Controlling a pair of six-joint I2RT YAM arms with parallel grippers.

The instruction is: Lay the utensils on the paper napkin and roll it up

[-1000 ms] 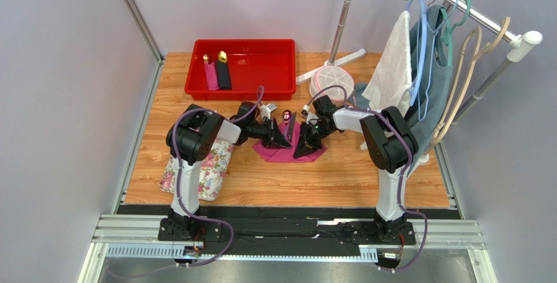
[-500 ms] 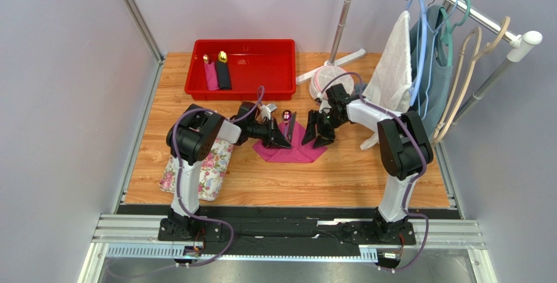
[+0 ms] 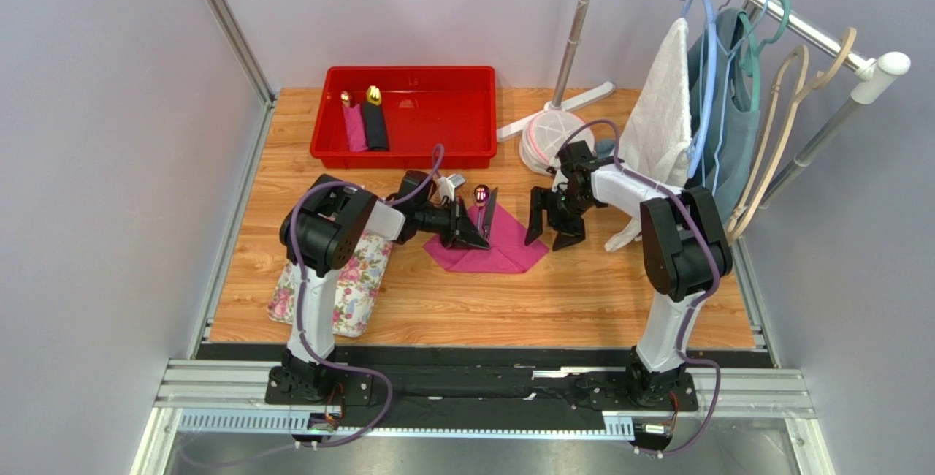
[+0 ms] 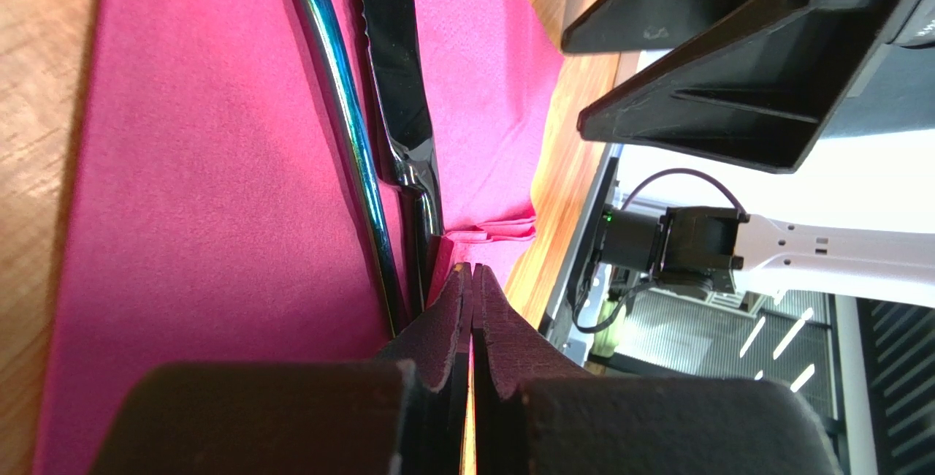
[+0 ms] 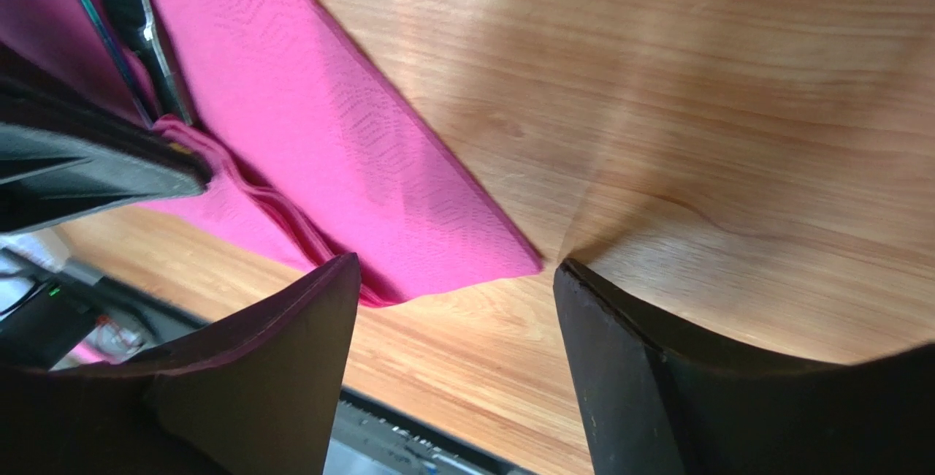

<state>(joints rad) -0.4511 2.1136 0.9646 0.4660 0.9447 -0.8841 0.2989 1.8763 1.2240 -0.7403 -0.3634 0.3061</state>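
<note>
The magenta paper napkin (image 3: 507, 251) lies on the wooden table between both arms, its near edge bunched into folds (image 4: 494, 228). The utensils (image 3: 484, 203) rest on it side by side: a knife (image 4: 397, 91) and an iridescent-handled piece (image 4: 342, 113). They also show in the right wrist view as utensils (image 5: 130, 26). My left gripper (image 3: 481, 238) is shut, its tips (image 4: 472, 270) at the bunched edge right beside the handles. I cannot see paper between its pads. My right gripper (image 3: 551, 240) is open at the napkin's right corner (image 5: 516, 261), which points into the gap between its fingers (image 5: 296, 354).
A red bin (image 3: 439, 148) at the back holds a pink roll (image 3: 353, 126) and a black roll (image 3: 375, 122) with gold heads. A floral cloth (image 3: 357, 278) lies at the left. A white stand base (image 3: 554, 130) and a rack with towel (image 3: 664, 102) and hangers stand at the right.
My right gripper has opened and drawn back to the right, off the napkin. The napkin's right part still lies flat. My left gripper has stayed put.
</note>
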